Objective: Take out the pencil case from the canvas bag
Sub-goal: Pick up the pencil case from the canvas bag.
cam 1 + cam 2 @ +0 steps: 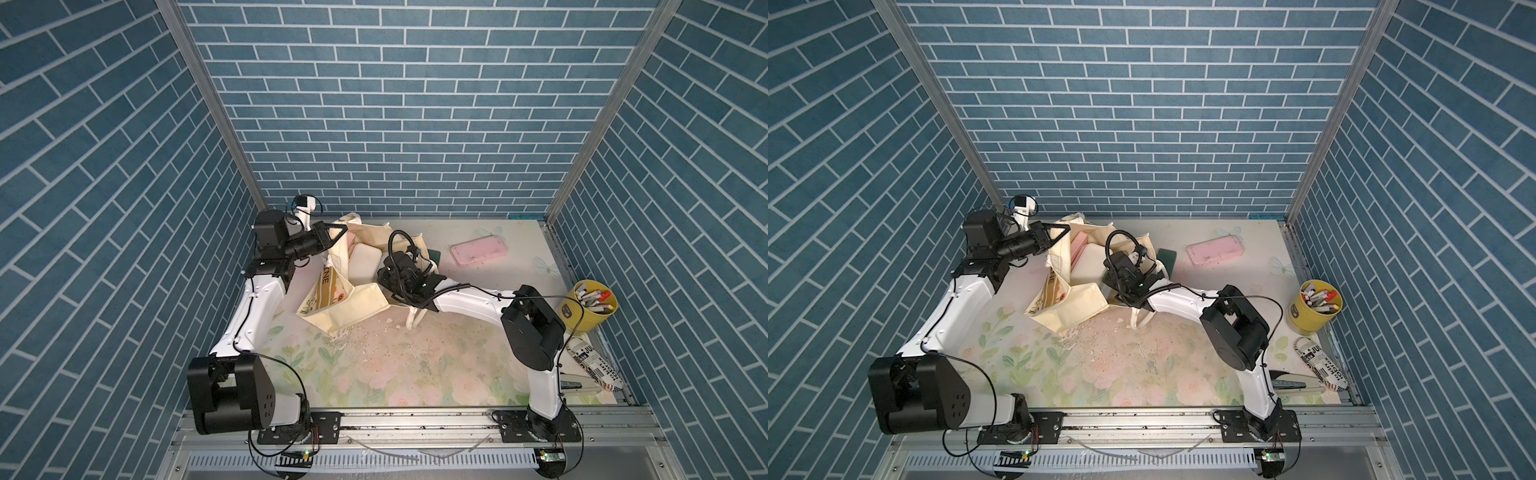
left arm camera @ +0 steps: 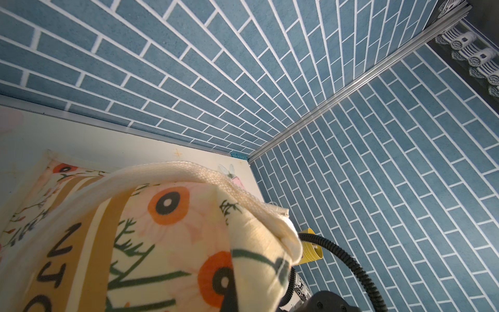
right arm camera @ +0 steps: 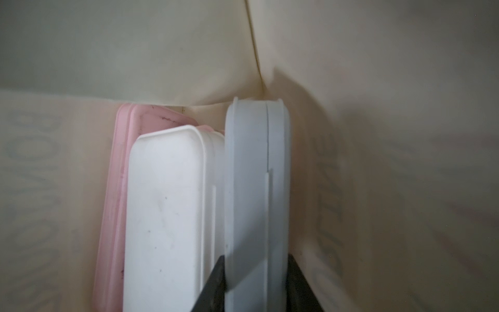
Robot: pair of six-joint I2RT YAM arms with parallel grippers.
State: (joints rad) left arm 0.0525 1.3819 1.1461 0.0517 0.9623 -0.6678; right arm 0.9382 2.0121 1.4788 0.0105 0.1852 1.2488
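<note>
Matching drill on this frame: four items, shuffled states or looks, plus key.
Things:
1 left gripper
2 right gripper
3 yellow cup
4 canvas bag

States:
a holds markers
b cream fabric with a flower print
c shut on a pale grey case inside the bag
d shut on the bag's top edge

Pairs: 1-d, 2-c, 3-a, 4-b

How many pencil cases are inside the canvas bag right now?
3: a pink case against the canvas bag wall, a white case beside it, a pale grey case clamped in the right end effector. More may be hidden.
</note>
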